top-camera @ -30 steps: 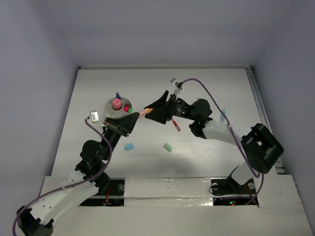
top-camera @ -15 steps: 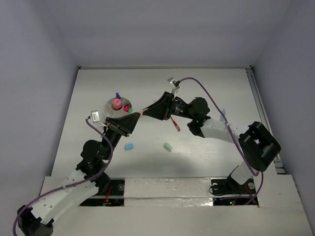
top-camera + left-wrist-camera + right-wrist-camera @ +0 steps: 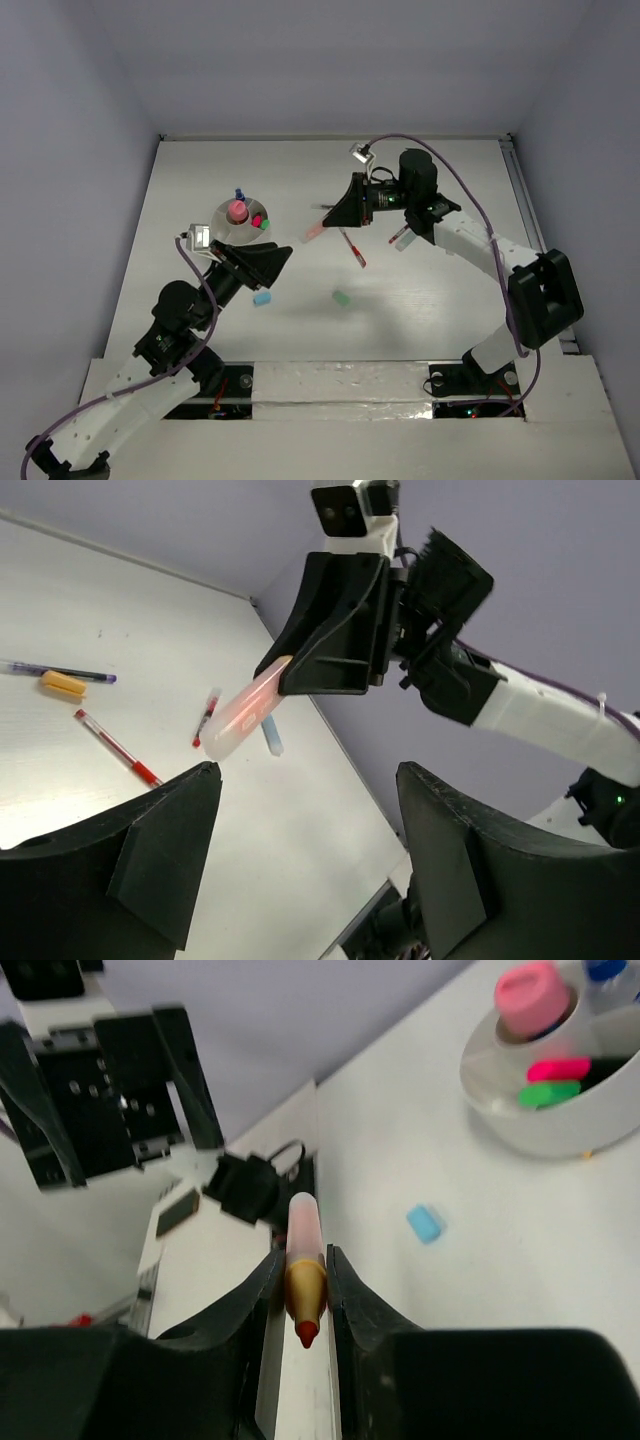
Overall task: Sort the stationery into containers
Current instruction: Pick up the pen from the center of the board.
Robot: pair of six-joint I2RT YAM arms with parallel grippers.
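White tabletop (image 3: 420,290), grey walls. Change since a second ago: the handover is finished. Back then both pincers met on the orange marker (image 3: 313,232) just right of the white cup (image 3: 220,222). Now my left pincer (image 3: 281,262) has let go. Its fingers are spread with nothing between them, and it has drawn back toward the near edge. My right pincer (image 3: 326,220) pinches the orange marker, barrel sticking out past the fingertips, carried up and right, apart from the cup. Cup holds pink marker (image 3: 237,211), green marker (image 3: 263,224) and blue-white marker (image 3: 239,194), as before. Light-blue eraser (image 3: 262,298), mint eraser (image 3: 341,297) and red pen (image 3: 352,247) unmoved.
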